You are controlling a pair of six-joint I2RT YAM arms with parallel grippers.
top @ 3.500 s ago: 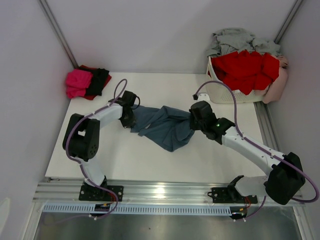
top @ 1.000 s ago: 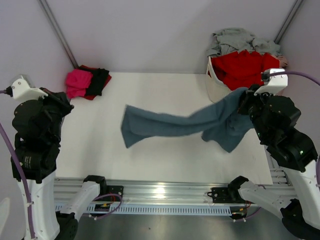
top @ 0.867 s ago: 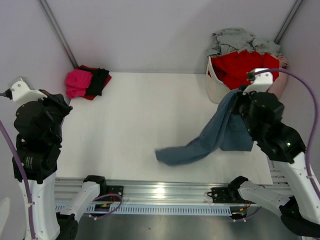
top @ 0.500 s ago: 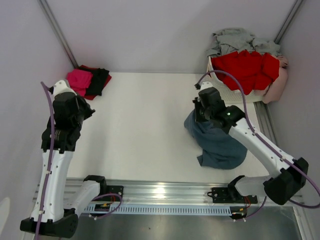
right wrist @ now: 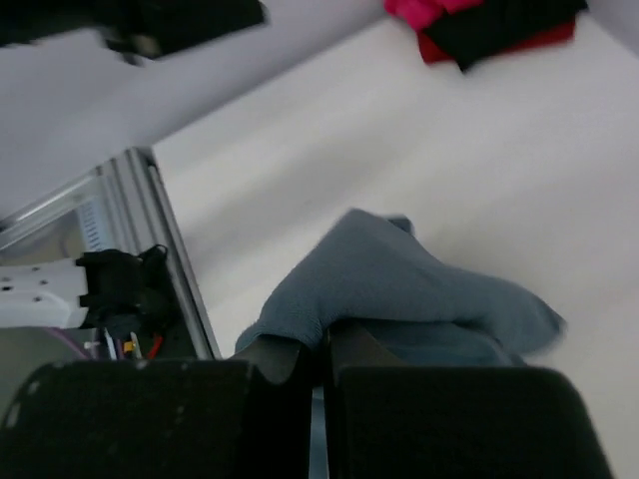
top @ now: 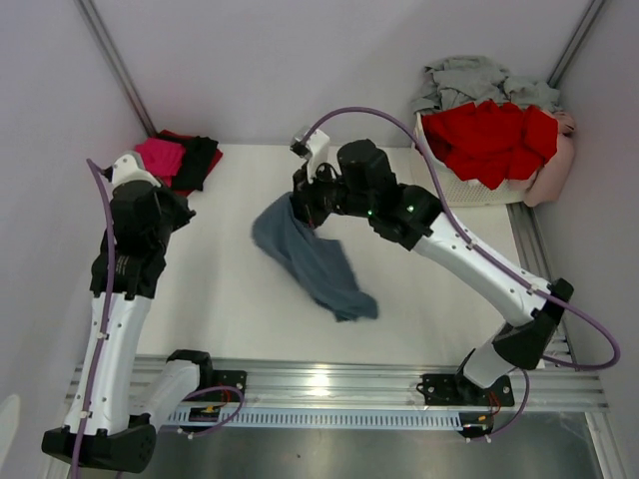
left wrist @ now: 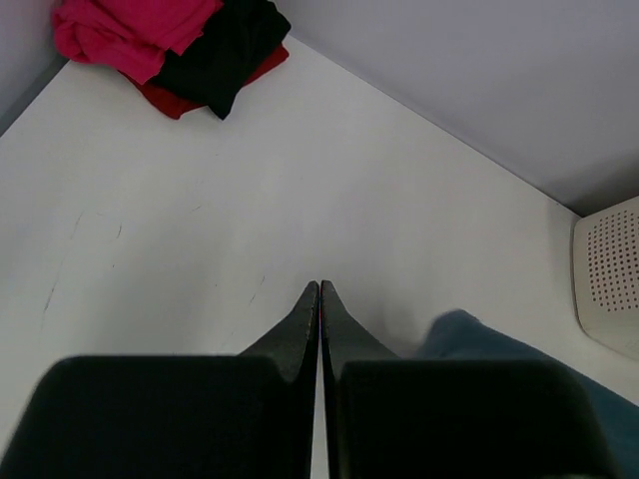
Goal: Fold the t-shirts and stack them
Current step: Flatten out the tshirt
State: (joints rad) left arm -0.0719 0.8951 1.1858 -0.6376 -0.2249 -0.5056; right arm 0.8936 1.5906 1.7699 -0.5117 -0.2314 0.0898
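- Swings the slate-blue t-shirt [top: 318,261] from the far right to mid-table, pinched in the closed right gripper [right wrist: 321,344], trailing below it.
- Keeps the left gripper [left wrist: 319,294] shut, empty, well left of the cloth.
- Sets up spreading; no fold yet.

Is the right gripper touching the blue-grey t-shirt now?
Touching. The right wrist view shows the right gripper shut on a fold of the blue-grey t-shirt, the cloth pinched between its jaws.
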